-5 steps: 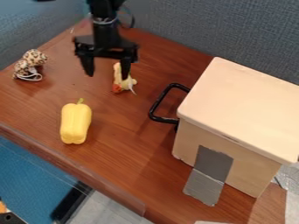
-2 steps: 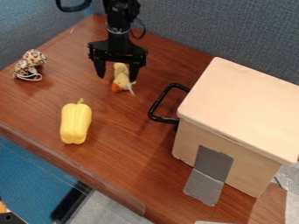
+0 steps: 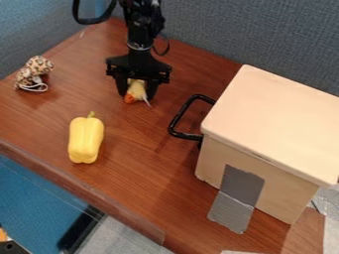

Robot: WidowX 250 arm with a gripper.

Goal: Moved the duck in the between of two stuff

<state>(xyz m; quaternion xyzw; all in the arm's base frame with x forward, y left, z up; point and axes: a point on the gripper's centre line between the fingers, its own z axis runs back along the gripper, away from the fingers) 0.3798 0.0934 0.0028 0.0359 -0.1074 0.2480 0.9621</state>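
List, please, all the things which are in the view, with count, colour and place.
duck: one, pale yellow with orange, at the gripper
pepper: one, yellow, left front of table
spotted object: one, brown and cream, far left
box: one, beige, right side
handle: one, black, left of box
tape: grey, on box front and table
table: one, brown, under these
partition: blue-grey, behind table
arm: one, black, top
gripper: one, black, at duck
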